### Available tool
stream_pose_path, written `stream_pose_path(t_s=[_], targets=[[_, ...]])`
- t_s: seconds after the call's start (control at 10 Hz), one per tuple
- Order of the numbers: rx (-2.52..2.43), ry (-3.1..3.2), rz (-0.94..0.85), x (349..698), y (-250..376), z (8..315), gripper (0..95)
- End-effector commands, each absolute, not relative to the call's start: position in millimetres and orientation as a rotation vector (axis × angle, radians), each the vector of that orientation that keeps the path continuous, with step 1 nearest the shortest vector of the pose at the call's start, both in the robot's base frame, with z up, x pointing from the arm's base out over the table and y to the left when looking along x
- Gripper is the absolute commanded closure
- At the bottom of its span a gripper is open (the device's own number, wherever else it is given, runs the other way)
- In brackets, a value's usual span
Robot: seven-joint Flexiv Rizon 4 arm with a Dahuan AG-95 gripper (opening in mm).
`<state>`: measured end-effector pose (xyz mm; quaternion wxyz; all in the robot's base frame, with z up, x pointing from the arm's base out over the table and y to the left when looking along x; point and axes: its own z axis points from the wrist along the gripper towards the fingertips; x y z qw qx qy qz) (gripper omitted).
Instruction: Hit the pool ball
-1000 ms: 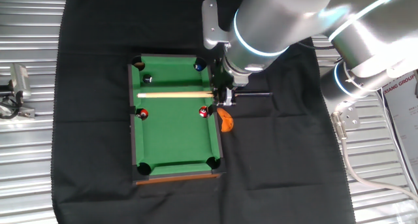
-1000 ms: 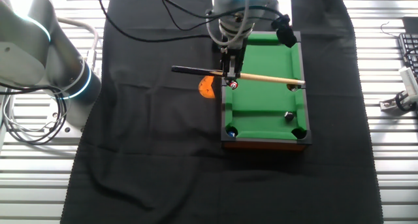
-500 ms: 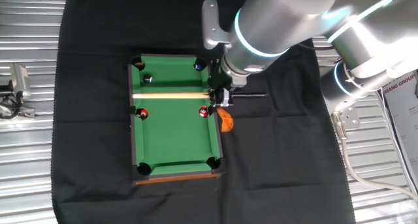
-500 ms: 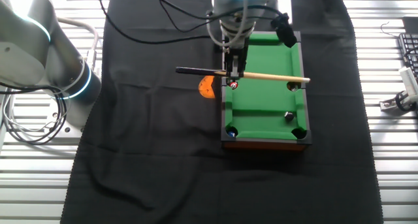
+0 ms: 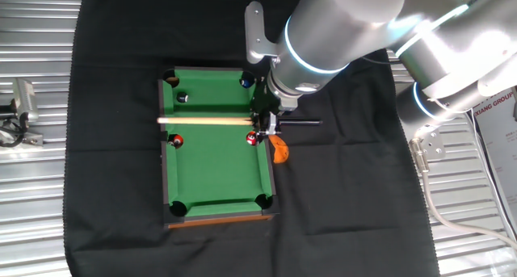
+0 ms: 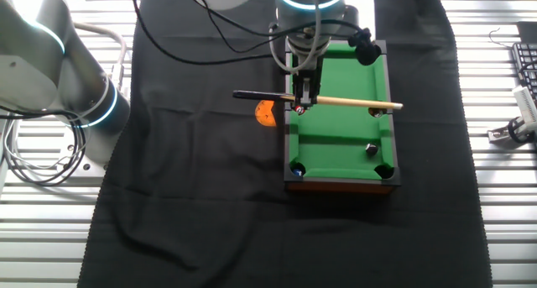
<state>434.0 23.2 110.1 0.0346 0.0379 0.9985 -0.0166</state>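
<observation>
The tiny black pool ball (image 5: 182, 98) rests on the green felt near a corner pocket; it also shows in the other fixed view (image 6: 370, 149). My gripper (image 5: 262, 119) is shut on a wooden cue stick (image 5: 206, 120) with a dark handle. It holds the stick level across the miniature pool table (image 5: 165, 172). The cue runs beside the black ball without touching it, and its tip reaches over the far rail. In the other fixed view the gripper (image 6: 302, 99) and the cue (image 6: 352, 102) show the same.
Two red balls (image 5: 177, 140) (image 5: 252, 138) lie by the side pockets. A dark blue ball (image 5: 246, 81) sits at a corner pocket. An orange object (image 5: 279, 150) lies on the black cloth (image 5: 113, 148) beside the table. The arm's base (image 6: 50, 61) stands at one side.
The gripper has slid the cue along its length across the table, so its tip now pokes past the far rail. The black ball and the other balls have not moved.
</observation>
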Motion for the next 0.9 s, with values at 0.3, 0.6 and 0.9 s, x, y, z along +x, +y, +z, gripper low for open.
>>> stream_pose_path(t_s=[0.3,0.6,0.9], targets=[[0.111,3.059,-0.046,439.2,22.4,96.3,95.0],[0.112,3.057,-0.047,442.1,23.4,92.5,95.0],[0.116,3.055,-0.047,442.8,23.9,88.9,95.0]])
